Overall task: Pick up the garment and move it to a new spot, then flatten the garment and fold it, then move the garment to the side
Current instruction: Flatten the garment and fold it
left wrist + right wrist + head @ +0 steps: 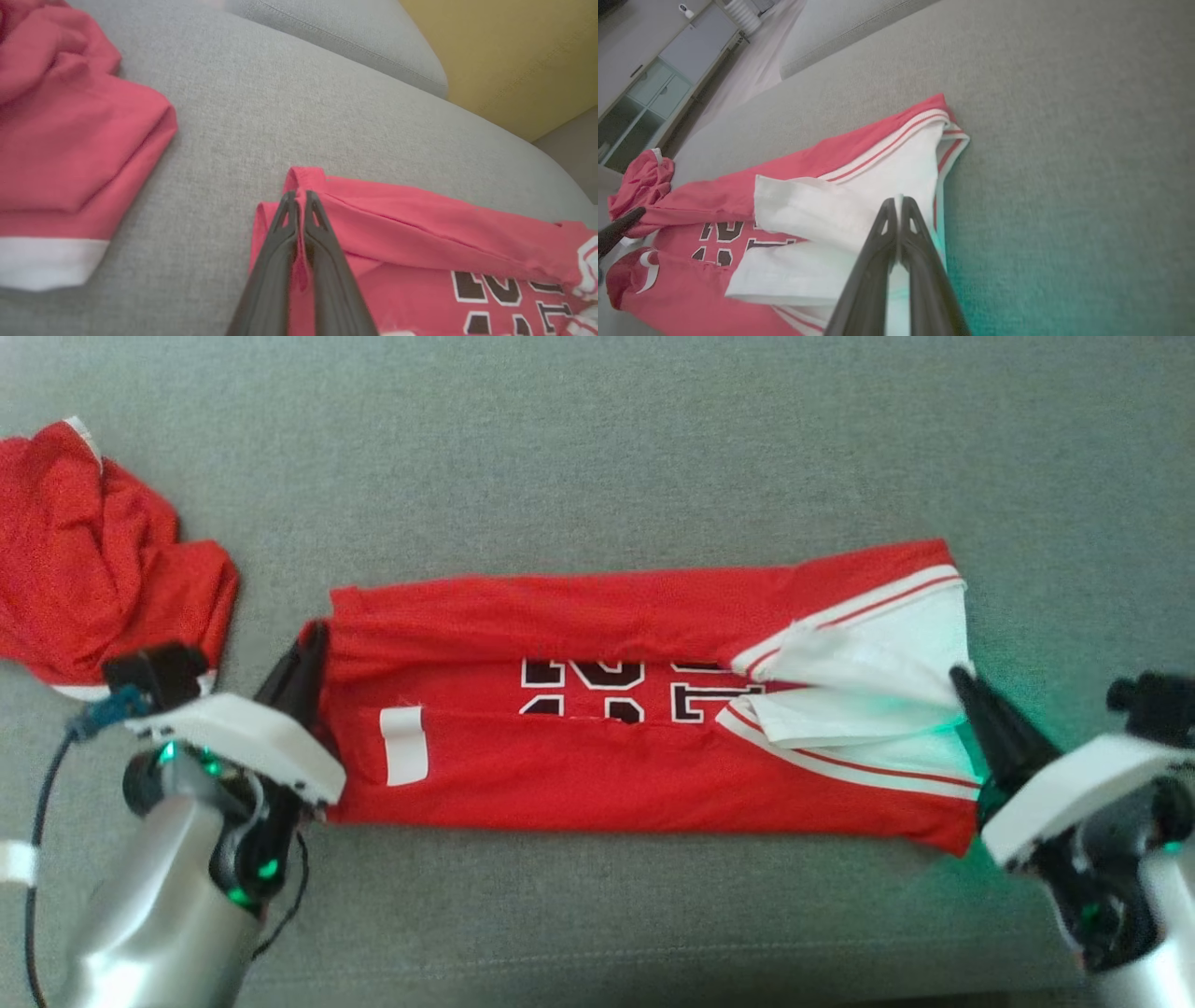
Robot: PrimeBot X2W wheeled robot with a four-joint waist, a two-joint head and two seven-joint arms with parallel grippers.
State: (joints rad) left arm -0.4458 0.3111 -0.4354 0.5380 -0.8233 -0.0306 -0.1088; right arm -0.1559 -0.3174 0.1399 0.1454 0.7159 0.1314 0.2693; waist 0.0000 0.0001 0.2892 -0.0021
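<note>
A red jersey (607,747) with white sleeves and dark lettering lies folded into a long strip across the grey sofa cushion (597,448). My left gripper (303,658) is shut on the jersey's left end; in the left wrist view its closed fingers (299,219) pinch a red fold of the jersey (420,242). My right gripper (966,686) is shut on the white sleeve at the jersey's right end; the right wrist view shows white cloth (859,210) clamped between its fingertips (899,207).
A second red garment (93,560) with white trim lies crumpled at the left of the cushion, also in the left wrist view (70,140). A yellow wall (514,56) rises behind the sofa. Cabinets (654,88) stand far off across the room.
</note>
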